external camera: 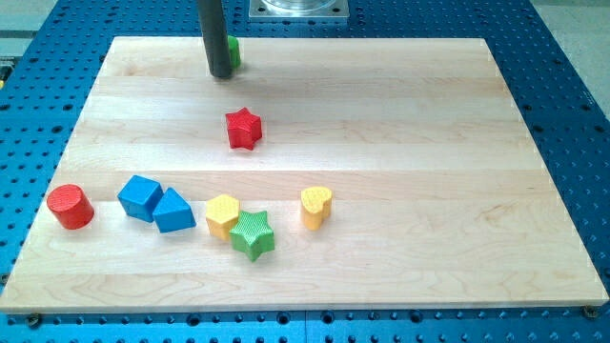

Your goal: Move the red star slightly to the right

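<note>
Blocks lay in a loose row across the near part of the wooden table (pixel 400 257), close to the view's bottom. A green star (pixel 253 234) sat nearest, touching the yellow block (pixel 222 214) just up and to its left; that yellow shape was hard to make out. To their right, a little apart, stood a yellow heart (pixel 316 207). On the view's left of the row, a blue triangular block (pixel 173 211) pressed against a blue cube-like block (pixel 141 197), and a red cylinder (pixel 71 207) sat alone near the table's left edge.

Farther up, well apart from the row, the red star (pixel 243 129) rested by itself around the table's middle, somewhat left of centre, with bare wood on all sides.

Farther still, near the view's top, my tip (pixel 222 74) stood on the table, above and slightly left of the red star and clearly apart from it. A green block (pixel 233 50) showed just behind the rod on its right side, mostly hidden, so its shape could not be told. The arm carried no jaws, only the straight dark rod, so nothing was held.
</note>
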You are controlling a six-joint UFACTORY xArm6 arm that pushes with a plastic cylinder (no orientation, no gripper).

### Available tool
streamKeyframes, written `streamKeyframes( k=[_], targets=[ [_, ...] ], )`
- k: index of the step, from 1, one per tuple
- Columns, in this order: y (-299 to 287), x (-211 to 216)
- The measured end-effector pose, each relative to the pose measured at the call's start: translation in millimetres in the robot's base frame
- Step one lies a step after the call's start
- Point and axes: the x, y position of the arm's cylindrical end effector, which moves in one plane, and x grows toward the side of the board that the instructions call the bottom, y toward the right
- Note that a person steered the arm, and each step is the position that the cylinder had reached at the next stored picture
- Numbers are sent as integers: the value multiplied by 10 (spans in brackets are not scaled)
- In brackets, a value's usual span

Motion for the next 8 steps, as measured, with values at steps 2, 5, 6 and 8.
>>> streamKeyframes(
  k=[2,5,6,8],
  targets=[
    [-115,89],
    [-427,1077],
    [29,1298],
    [787,1953]
  ],
)
